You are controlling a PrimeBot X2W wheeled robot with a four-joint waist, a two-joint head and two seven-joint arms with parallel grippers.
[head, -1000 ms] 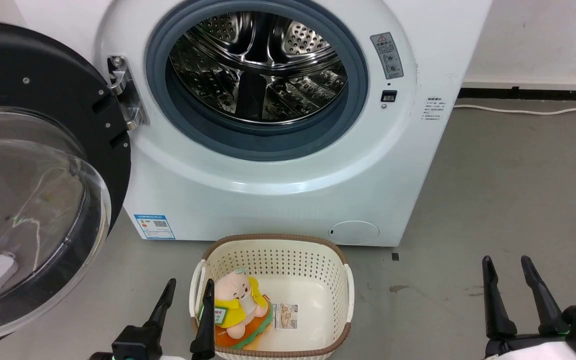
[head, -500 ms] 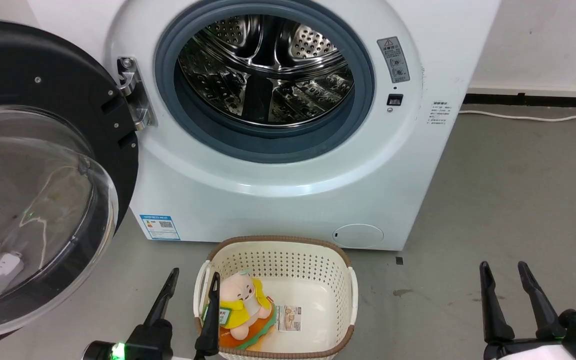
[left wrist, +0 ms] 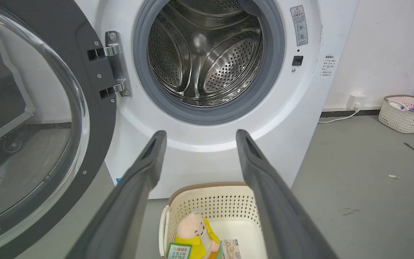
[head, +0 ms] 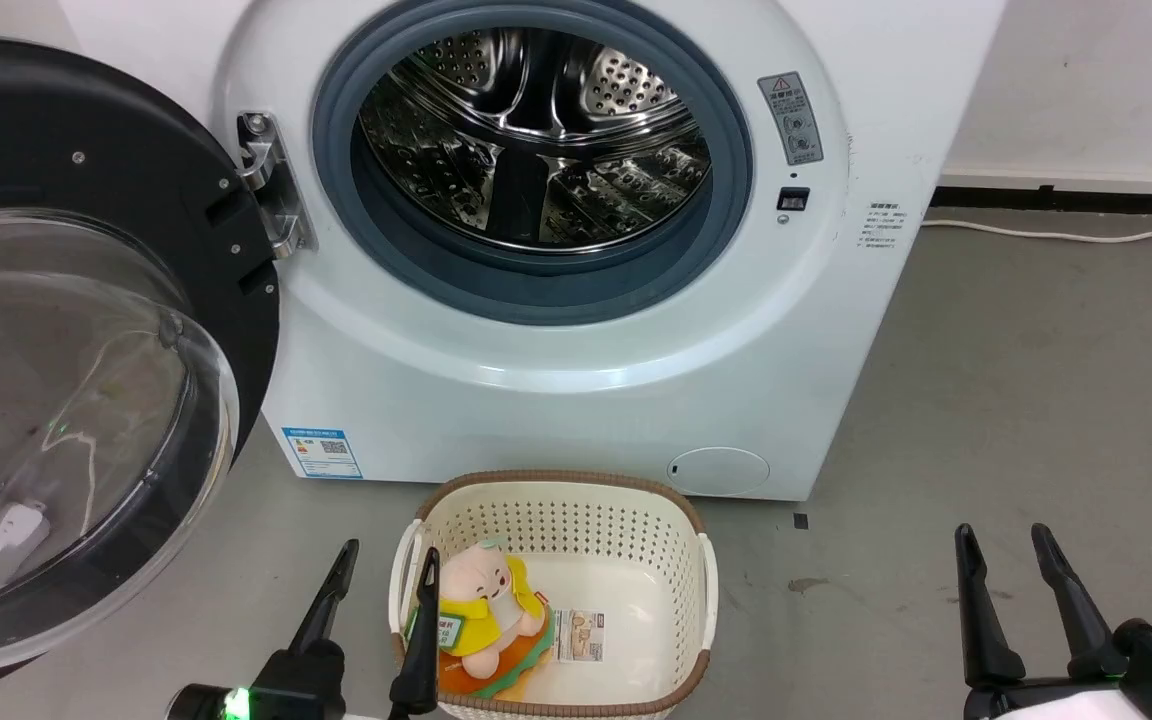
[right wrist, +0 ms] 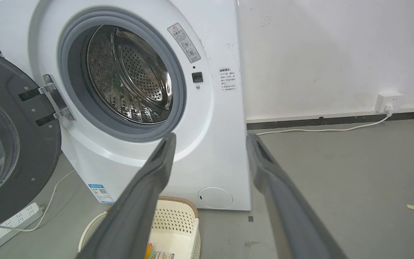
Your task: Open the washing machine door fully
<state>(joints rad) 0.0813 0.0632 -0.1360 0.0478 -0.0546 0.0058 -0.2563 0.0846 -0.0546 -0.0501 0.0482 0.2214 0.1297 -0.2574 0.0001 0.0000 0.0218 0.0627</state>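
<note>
Head view. Washing machine door (head: 86, 330) is found swung wide on its hinge (head: 271, 190), which is fixed at 9 o'clock of the drum (head: 536, 130) opening. The inner face and glass bowl are turned toward the camera. The washing machine (head: 556, 400) front is fully exposed.

Left gripper (head: 389, 548) is seen low in frame with fingers spread and nothing between them. Right gripper (head: 1000, 530) is likewise spread and empty, well apart at 3 o'clock.

Key relation: the door lies at 10 o'clock from the left gripper, with its free rim out past the frame's left edge. The left arm is judged the nearer by far.

Door travel is judged at or close to its limit. Any last push would have to be applied to the inner face, toward 9 o'clock.

Clearances: basket (head: 701, 590) with plush toy (head: 481, 610) lies just beside the left gripper at 3 o'clock. Power strip (right wrist: 9, 226) is noted on the floor under the door's swing. Floor is open at 3 o'clock.
</note>
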